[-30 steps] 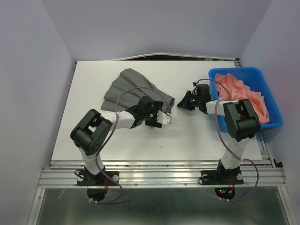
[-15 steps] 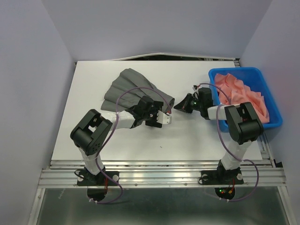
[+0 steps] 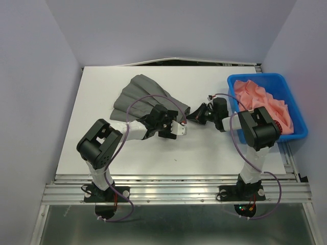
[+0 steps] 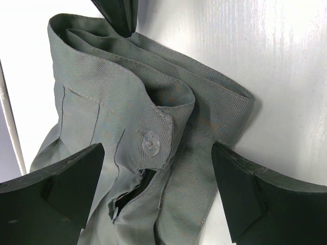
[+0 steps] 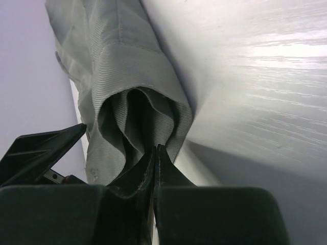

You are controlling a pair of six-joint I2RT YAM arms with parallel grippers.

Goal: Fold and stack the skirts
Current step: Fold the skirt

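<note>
The dark grey skirt (image 3: 138, 97) lies flared on the white table, its waistband bunched at the right end. My left gripper (image 3: 173, 122) hangs open over that waistband, one finger on each side of the buttoned band (image 4: 153, 143). My right gripper (image 3: 192, 116) is shut, its tips (image 5: 155, 148) pressed against the waistband's folded edge (image 5: 138, 107); I see no cloth between the fingers. Its tip also shows in the left wrist view (image 4: 120, 15). A crumpled salmon-pink cloth (image 3: 265, 102) lies in the blue bin; a bit of dark red dotted cloth shows beside my right arm.
The blue plastic bin (image 3: 255, 77) stands at the table's right edge, beside my right arm. The white table (image 3: 153, 158) has bare surface in front of the skirt. Walls close in on the left, back and right.
My right gripper has moved left from beside the bin to the skirt's waistband. The left gripper and the skirt have stayed put.
</note>
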